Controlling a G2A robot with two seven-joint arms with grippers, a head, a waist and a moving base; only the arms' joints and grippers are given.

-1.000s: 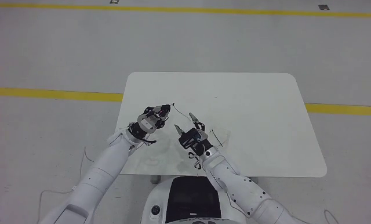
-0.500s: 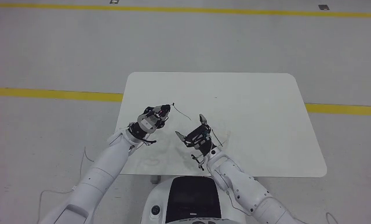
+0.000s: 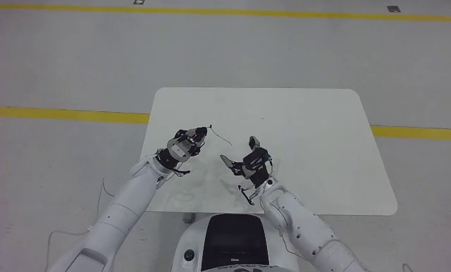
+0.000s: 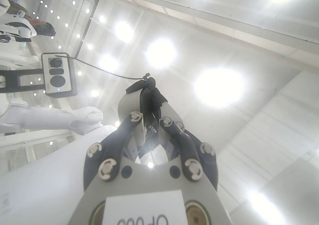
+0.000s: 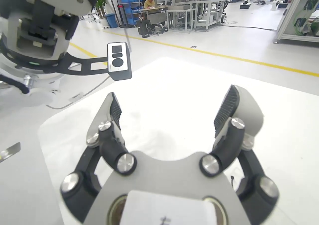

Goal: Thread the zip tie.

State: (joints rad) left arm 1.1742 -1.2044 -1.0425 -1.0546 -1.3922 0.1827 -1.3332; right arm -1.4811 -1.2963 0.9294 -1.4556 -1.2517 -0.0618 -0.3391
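Top view: left hand (image 3: 199, 136) clamping shut on zip tie (image 3: 220, 135) above near-left part of desk (image 3: 317, 131), thin tail arcing right toward right hand (image 3: 239, 151). Right hand gaping wide, carrying nothing, hovering near tail tip. I'm judging next move: pinching tail close behind tip, lining it square with head, feeding slowly, avoiding buckling of limp tail.

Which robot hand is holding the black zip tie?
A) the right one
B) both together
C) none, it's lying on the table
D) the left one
D: the left gripper has its fingers shut on the zip tie, while the right gripper is open with nothing in it.
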